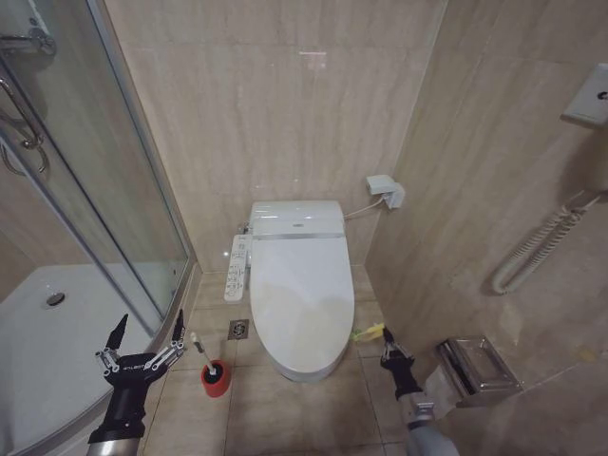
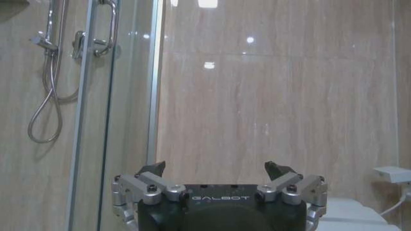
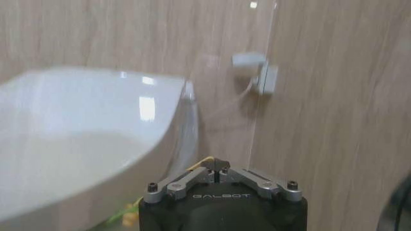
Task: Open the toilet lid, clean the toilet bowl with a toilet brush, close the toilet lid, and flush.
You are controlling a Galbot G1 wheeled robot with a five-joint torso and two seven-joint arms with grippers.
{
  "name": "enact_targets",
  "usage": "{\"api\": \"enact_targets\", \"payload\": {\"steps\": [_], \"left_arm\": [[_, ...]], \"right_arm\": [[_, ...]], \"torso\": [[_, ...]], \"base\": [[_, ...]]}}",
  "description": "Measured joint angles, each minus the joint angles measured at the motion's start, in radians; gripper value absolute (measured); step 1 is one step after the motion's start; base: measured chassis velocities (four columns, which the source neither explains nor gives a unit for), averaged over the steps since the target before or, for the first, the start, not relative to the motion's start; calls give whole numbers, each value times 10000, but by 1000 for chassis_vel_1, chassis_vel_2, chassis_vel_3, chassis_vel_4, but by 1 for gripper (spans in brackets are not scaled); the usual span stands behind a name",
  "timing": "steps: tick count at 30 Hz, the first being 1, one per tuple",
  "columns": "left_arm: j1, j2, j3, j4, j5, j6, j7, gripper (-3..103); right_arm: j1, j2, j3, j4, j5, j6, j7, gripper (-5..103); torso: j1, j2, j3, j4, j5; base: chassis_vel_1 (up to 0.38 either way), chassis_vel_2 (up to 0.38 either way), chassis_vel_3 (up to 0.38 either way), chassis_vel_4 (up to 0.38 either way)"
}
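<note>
A beige-tiled bathroom, with the toilet bowl standing on the floor against the back wall as the fixed point of the scene. The toilet lid lies shut over the bowl, glossy and white; in the right wrist view it curves just beside the gripper. A glass shower enclosure stands to the left of the bowl, its hose and handle showing in the left wrist view. A white button panel is mounted along the bowl's left side. The left gripper hovers low near the shower's edge, left of the bowl's front, its fingers spread wide and holding nothing. The right gripper sits at the bowl's right front, fingers drawn together at a yellow-green strap loop, pinching it. The toilet brush stands tilted in its small red holder cup on the floor, between the bowl's front left and the left gripper, just beside that gripper yet apart from it.
</note>
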Motion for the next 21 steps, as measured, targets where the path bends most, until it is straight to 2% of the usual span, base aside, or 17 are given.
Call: {"api": "enact_targets", "payload": {"steps": [3,6,7,11,17,21], "left_arm": [[0,0,0,0,0,0,0,100],[0,0,0,-1,0,0,0,100],[0,0,0,-1,0,0,0,100],[0,0,0,0,0,0,0,100],[0,0,0,0,0,0,0,100],[-1,0,0,0,0,0,0,100]], "right_arm": [[-190,-142,12,557,185,-196,34,0],[-824,-532,104,2232,681,-886,253,0],[-824,-532,104,2232,681,-886,253,0],[-1543,-652,255,3988,1080,-1395,458,0],[-1946,-681,293,5027,1293,-1726,544,0],[-1826,-732,293,5758,1535,-2206,694,0]], "torso": [[0,0,0,-1,-1],[0,0,-1,-4,-7],[0,0,-1,-4,-7],[0,1,-2,-5,-9],[-1,1,-2,-6,-6],[0,3,-2,-5,-7]], "base": [[0,0,0,0],[0,0,0,0],[0,0,0,0],[0,0,0,0],[0,0,0,0],[0,0,0,0]]}}
